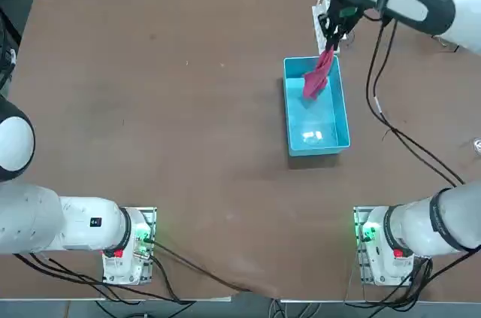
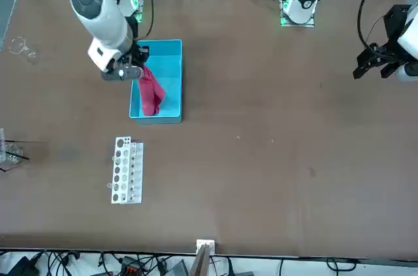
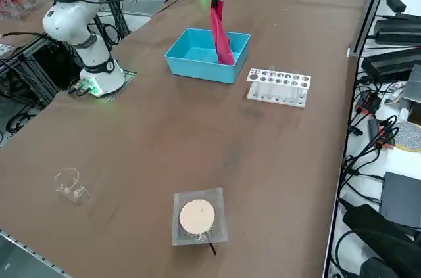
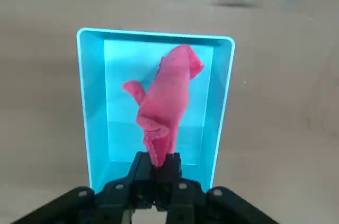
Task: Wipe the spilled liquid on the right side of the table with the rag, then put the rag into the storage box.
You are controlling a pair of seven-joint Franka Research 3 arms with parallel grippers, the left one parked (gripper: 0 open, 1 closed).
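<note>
the rag (image 4: 165,97), pink and wrinkled, hangs down over the inside of the storage box (image 4: 143,123). your right gripper (image 4: 157,161) is above this box, and its fingers are closed on the rag's upper end. beside the box, you can see the white tube rack (image 2: 127,171), standing apart from it.

Pink-red rag (image 4: 168,99), light-blue storage box (image 4: 89,113), matte brown table (image 4: 280,107)
</note>
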